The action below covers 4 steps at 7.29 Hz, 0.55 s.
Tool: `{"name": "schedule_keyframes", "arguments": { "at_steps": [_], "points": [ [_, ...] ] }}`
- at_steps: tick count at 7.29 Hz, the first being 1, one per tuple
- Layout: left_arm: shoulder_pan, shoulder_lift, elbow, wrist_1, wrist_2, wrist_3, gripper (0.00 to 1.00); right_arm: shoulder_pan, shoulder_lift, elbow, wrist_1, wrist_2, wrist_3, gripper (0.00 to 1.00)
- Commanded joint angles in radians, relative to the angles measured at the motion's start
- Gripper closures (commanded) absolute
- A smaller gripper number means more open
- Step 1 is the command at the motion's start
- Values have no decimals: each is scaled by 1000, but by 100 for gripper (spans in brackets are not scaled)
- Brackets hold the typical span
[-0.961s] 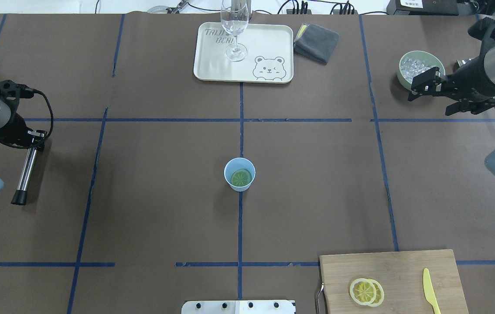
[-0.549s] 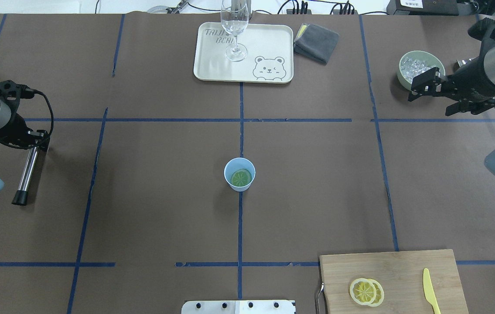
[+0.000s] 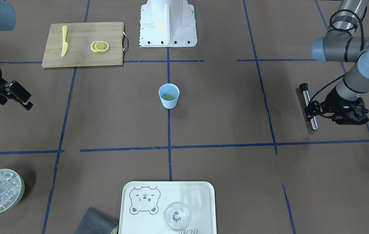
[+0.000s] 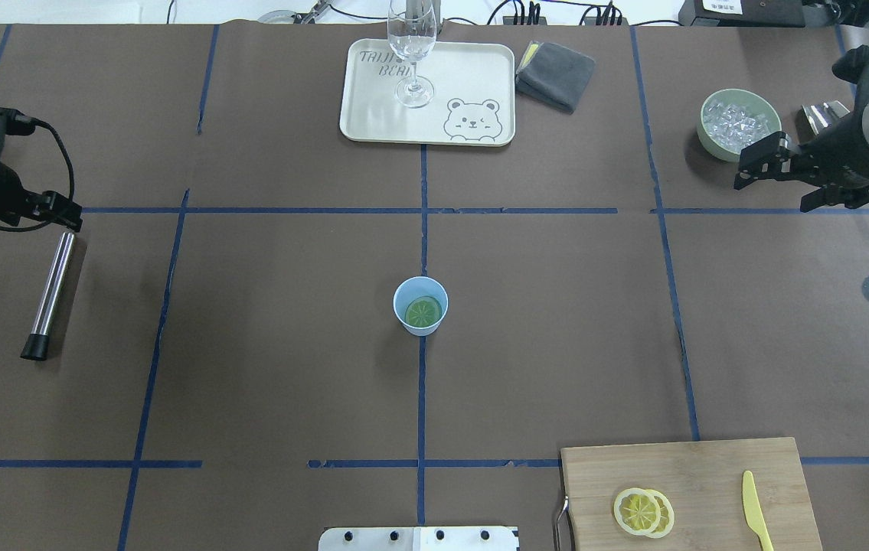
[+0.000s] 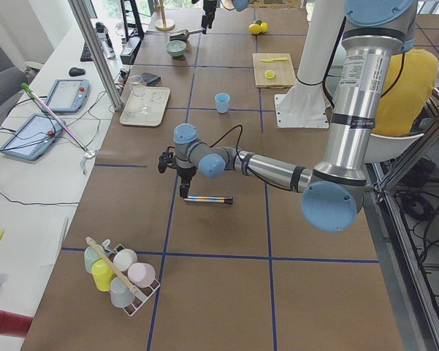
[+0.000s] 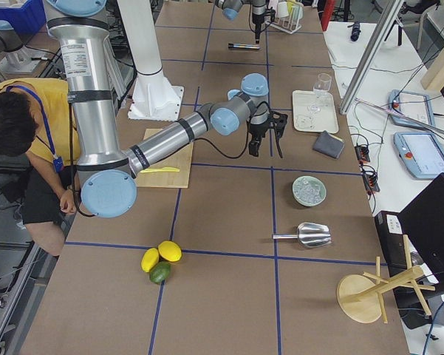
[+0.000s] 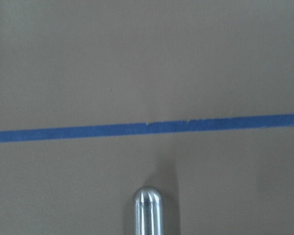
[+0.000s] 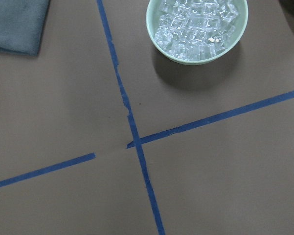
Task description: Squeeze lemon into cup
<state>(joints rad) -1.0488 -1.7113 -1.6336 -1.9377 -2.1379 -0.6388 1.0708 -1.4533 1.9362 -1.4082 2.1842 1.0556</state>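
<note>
The light-blue cup (image 4: 420, 306) stands at the table's middle, also in the front view (image 3: 168, 95). One lime slice (image 4: 423, 312) lies flat inside it. Two lemon slices (image 4: 642, 511) overlap on the cutting board (image 4: 710, 467). My left gripper (image 4: 57, 216) is at the far left, just past the far end of a steel rod (image 4: 51, 295) that lies on the table. It looks open and holds nothing. The left wrist view shows only the rod's rounded tip (image 7: 147, 210). My right gripper (image 4: 775, 187) is open and empty beside the bowl of ice (image 4: 736, 122).
A cream tray (image 4: 472, 76) with a clear stemmed glass (image 4: 413, 46) sits at the far middle. A grey cloth (image 4: 557, 73) lies to its right. A yellow plastic knife (image 4: 754, 509) lies on the board. A metal scoop (image 6: 306, 234) lies past the bowl.
My left gripper has drawn back off the rod's end, towards the table's far side; the rod stays put. My right gripper has barely moved, still beside the ice bowl.
</note>
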Motion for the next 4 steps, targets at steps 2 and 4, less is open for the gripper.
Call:
{"name": "schedule_keyframes", "arguments": {
  "at_steps": [2, 4],
  "points": [
    [-243, 79, -19, -9, -238, 283, 0, 200, -30, -173, -9, 121, -399, 0],
    [-362, 91, 27, 12, -241, 504, 0, 331, -22, -343, -20, 170, -688, 0]
  ]
}}
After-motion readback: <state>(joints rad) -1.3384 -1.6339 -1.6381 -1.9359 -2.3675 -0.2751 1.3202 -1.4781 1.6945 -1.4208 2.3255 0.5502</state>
